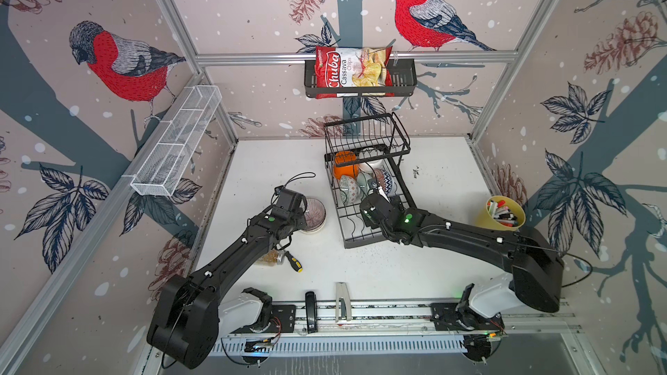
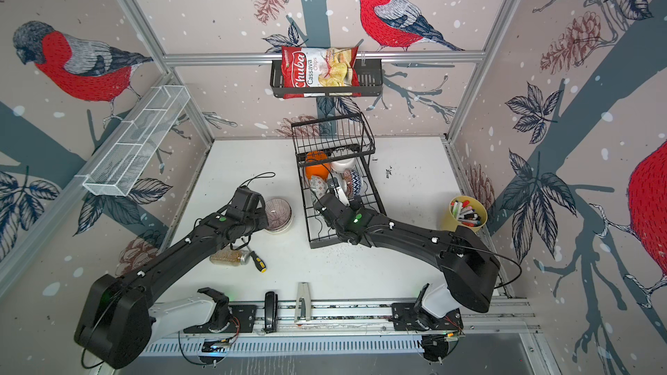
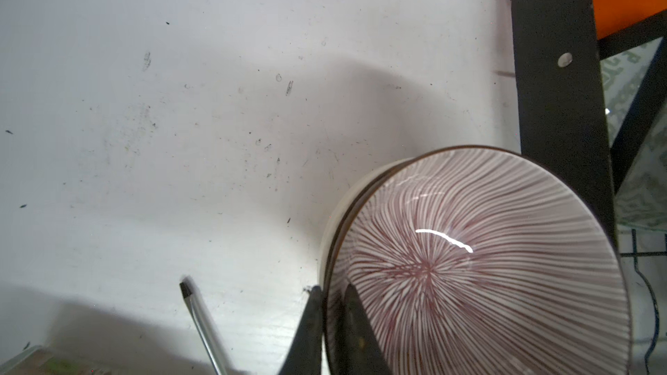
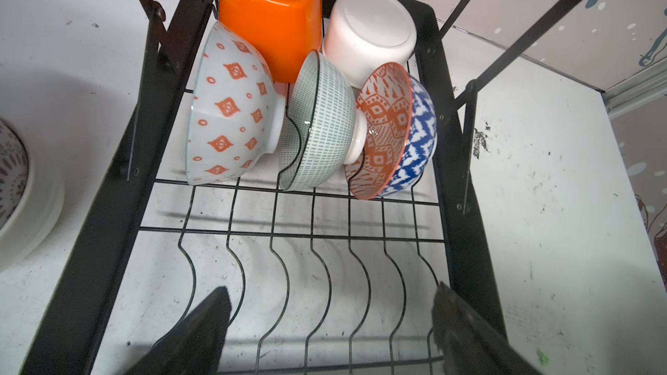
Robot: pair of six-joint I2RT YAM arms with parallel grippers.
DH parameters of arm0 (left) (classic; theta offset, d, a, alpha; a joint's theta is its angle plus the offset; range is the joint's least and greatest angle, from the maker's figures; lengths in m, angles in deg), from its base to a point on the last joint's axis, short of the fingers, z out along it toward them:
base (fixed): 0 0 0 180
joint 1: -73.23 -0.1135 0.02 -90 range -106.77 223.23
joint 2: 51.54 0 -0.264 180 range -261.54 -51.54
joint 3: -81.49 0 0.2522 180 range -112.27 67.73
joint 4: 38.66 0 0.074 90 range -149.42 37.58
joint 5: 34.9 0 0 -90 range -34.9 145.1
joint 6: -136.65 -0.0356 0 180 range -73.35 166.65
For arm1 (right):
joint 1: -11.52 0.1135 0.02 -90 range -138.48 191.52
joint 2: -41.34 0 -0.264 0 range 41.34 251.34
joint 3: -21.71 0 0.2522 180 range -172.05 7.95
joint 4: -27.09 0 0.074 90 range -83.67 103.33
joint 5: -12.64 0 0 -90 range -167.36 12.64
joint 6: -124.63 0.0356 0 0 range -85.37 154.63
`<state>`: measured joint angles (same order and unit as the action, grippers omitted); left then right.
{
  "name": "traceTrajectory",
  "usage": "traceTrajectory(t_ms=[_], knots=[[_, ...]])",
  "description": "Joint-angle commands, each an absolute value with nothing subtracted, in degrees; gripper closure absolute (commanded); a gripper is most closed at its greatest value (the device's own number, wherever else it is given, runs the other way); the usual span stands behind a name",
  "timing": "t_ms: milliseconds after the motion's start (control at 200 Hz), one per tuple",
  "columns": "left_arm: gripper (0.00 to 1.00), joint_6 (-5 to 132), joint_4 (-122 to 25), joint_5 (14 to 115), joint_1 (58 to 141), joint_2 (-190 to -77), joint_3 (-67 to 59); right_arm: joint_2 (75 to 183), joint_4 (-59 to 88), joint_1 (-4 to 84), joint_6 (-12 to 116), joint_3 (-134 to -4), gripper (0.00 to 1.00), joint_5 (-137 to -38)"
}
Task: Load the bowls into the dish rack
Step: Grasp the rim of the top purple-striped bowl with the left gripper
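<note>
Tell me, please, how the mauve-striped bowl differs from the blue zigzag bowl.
The mauve-striped bowl sits outside the dish rack, nested in a white bowl; the blue zigzag bowl is in the rack. The striped bowl faces mouth-up; the zigzag bowl is tipped on edge. The left gripper is shut on the striped bowl's rim; nothing holds the zigzag bowl. Both are small, round and patterned.
</note>
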<state>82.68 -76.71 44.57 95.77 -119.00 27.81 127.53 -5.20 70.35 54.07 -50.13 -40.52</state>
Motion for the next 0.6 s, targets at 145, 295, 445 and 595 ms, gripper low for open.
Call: traceTrajectory(t_ms=[145,295,445,595], knots=[[0.99,81.13,-76.48,44.68,95.73,-117.89,27.23,128.44,-5.53,70.32,54.27,-51.27,0.12,-40.34],[1.0,80.72,-76.51,44.71,95.69,-117.55,26.87,129.12,-5.92,70.32,54.22,-51.97,0.12,-40.44],[1.0,80.36,-76.61,44.73,95.73,-117.47,26.53,129.43,-5.92,70.36,53.92,-52.41,0.12,-40.79],[1.0,80.19,-75.84,44.78,95.73,-116.88,26.57,129.89,-5.74,70.4,53.54,-52.91,0.12,-41.21]])
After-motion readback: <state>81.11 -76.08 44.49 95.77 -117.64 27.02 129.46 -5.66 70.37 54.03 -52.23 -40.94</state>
